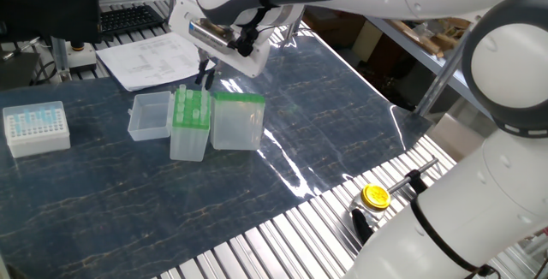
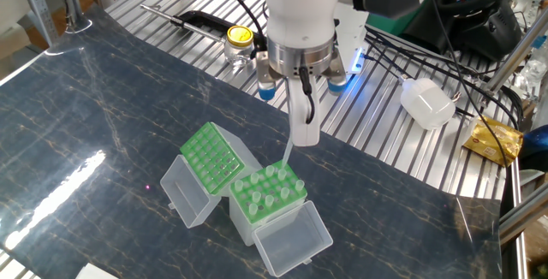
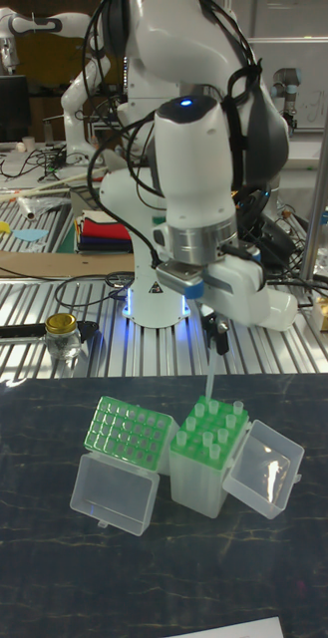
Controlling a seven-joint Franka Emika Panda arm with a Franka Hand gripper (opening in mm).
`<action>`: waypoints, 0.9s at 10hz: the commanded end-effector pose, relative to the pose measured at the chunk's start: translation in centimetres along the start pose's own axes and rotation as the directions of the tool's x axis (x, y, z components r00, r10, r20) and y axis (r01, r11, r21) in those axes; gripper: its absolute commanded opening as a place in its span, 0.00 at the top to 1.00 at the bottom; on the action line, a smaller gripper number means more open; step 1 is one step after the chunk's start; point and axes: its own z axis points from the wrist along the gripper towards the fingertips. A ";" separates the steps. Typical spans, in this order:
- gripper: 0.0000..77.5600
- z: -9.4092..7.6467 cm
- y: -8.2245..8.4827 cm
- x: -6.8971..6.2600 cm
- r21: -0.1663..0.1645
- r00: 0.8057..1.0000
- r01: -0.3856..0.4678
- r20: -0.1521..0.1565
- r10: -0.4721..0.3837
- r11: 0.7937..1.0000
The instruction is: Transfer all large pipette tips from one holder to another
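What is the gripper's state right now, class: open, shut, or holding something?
Gripper: shut on a large pipette tip, held upright above the narrower green-topped box.

Upper centre, the pincer (image 1: 206, 75) hangs just above the narrow green-topped box (image 1: 189, 125) on the dark tabletop (image 1: 325, 116).

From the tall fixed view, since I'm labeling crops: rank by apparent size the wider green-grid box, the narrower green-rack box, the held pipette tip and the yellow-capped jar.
1-2. Wider green-grid box and narrower green-rack box: too alike to rank.
3. Yellow-capped jar, farther back, so unsure.
4. Pipette tip in the gripper.
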 end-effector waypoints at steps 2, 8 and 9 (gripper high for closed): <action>0.99 1.2 0.1 -0.1 -0.003 1.000 0.004 0.002 -0.004 1.000; 0.99 2.5 0.4 0.0 0.012 1.000 0.025 0.010 -0.025 1.000; 0.99 2.5 0.4 0.0 0.012 1.000 0.025 0.010 -0.025 1.000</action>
